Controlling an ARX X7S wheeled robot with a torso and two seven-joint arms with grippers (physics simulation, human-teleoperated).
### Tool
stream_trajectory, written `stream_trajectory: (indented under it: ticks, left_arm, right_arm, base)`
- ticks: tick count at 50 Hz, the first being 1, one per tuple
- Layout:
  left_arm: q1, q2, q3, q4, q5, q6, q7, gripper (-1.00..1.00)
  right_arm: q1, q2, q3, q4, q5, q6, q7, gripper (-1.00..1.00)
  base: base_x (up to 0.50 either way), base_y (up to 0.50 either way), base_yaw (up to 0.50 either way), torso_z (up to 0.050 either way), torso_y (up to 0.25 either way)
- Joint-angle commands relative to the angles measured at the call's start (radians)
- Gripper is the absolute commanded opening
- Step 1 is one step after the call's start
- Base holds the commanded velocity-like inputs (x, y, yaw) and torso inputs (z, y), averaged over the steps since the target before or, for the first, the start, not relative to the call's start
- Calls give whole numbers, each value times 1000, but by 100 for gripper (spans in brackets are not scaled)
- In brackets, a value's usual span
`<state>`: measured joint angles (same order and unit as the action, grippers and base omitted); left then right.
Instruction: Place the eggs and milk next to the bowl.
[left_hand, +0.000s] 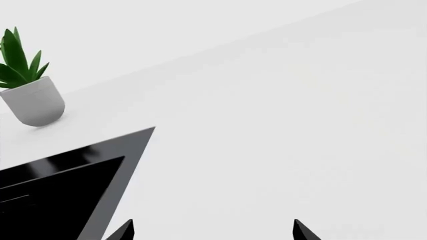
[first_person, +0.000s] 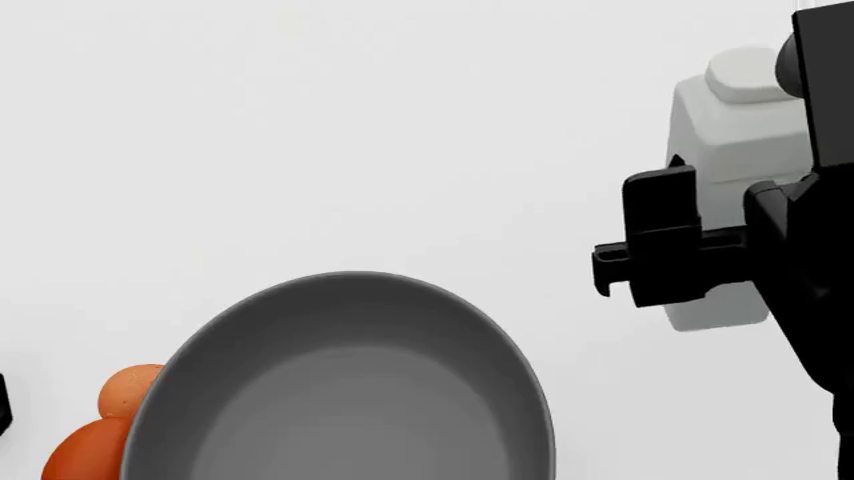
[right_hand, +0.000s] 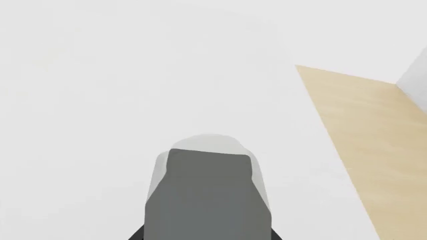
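1. The right fingers (first_person: 707, 245) hold the milk (first_person: 727, 150), which fills the space between them in the wrist view.
2. The left fingers (left_hand: 213, 231) stand wide apart, holding nothing, over bare table (left_hand: 280, 125).
3. The bowl (first_person: 347, 390) lies well apart from the right fingers, toward the robot's left; the eggs (first_person: 114, 425) touch its left side.
4. Step in hand, I judge: the milk. Next, carry it toward the bowl and set it upright beside the rim.

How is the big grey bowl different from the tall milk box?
The large round grey bowl is wide, low and open on top; the tall pale grey rectangular milk carton is narrow, upright and closed with a rounded cap. The bowl is darker grey, the carton nearly white. The bowl sits free, while the right tool is around the carton. Both are plain, without pictures, on the white counter.
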<state>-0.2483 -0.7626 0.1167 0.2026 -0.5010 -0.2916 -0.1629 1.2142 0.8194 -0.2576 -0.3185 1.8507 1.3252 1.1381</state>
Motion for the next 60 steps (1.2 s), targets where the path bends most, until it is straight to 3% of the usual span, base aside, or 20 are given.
stream_trajectory:
  ticks: [1, 19, 60]
  left_arm:
    - [4, 16, -31, 12, 11, 6, 25, 100]
    - [-10, 18, -20, 8, 17, 1, 28, 100]
    - [-12, 24, -4, -11, 34, 14, 34, 100]
  right_arm:
    - [-7, -26, 31, -31, -9, 5, -46, -100]
    - [-20, -58, 3, -64, 67, -34, -34, -100]
    - [-102, -66, 5, -104, 41, -86, -82, -100]
  base:
    - [0, 0, 0, 0, 0]
    - [0, 0, 0, 0, 0]
    - [0, 0, 0, 0, 0]
